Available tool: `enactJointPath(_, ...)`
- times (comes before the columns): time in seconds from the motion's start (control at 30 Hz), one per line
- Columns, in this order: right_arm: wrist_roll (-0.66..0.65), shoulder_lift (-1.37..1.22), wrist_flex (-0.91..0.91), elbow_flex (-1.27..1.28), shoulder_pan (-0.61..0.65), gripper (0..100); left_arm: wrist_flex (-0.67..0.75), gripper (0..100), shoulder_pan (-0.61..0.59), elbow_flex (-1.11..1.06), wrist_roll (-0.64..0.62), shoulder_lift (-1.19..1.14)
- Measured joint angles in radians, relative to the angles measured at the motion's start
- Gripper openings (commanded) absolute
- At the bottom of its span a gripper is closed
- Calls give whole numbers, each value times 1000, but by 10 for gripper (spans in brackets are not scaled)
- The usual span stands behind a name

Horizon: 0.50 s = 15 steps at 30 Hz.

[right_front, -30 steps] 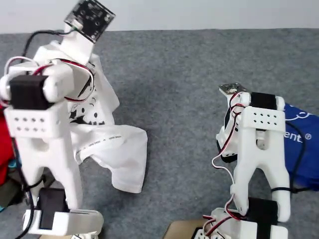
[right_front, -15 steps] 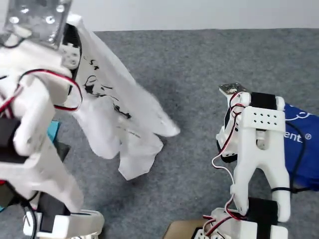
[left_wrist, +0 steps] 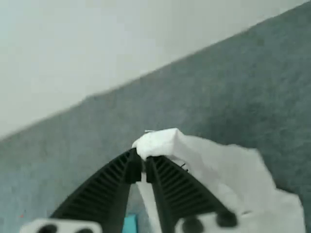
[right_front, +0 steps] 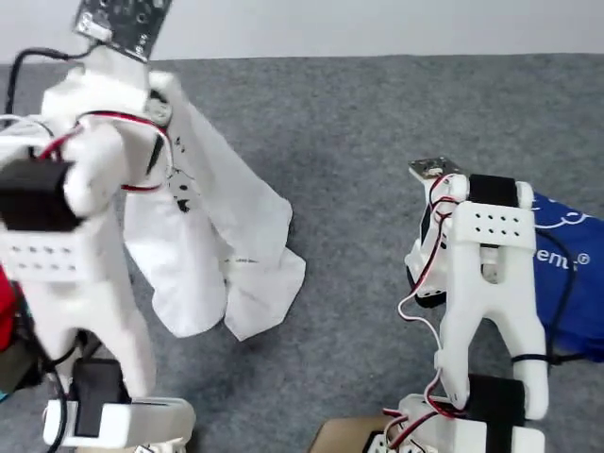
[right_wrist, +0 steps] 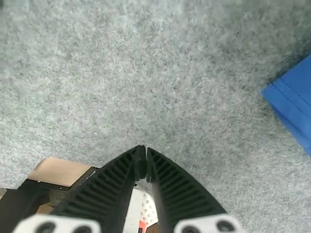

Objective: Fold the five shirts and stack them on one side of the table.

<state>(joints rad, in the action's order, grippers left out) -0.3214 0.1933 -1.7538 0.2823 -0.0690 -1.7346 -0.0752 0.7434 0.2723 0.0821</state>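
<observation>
A white shirt (right_front: 222, 255) with black print hangs from my left gripper (left_wrist: 141, 167), which is shut on a bunched edge of the cloth (left_wrist: 158, 143) and held up over the left of the table. The shirt's lower part drapes onto the grey felt. The left arm (right_front: 80, 217) hides the top of the cloth in the high view. A blue shirt (right_front: 566, 274) lies at the right edge, its corner (right_wrist: 291, 102) seen past my right gripper (right_wrist: 141, 162). That gripper is shut on nothing, low near its base, beside the right arm (right_front: 486, 274).
Grey felt (right_front: 368, 142) covers the table. Red cloth (right_front: 9, 302) shows at the left edge behind the left arm. A tan board (right_wrist: 58, 172) and the arm bases sit at the front edge.
The left arm swung up and then lowered with the white shirt, which now hangs more gathered and drapes nearer the arm. The right arm stayed put.
</observation>
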Motion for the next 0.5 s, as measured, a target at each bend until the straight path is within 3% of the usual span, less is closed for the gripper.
enactJointPath(0.23, 0, 0, 0, 0, 2, 9, 11, 5, -361, -94, 77, -2)
enactJointPath(0.5, -5, 0, 0, 0, 2, 9, 158, 6, -783, -265, 209, -3)
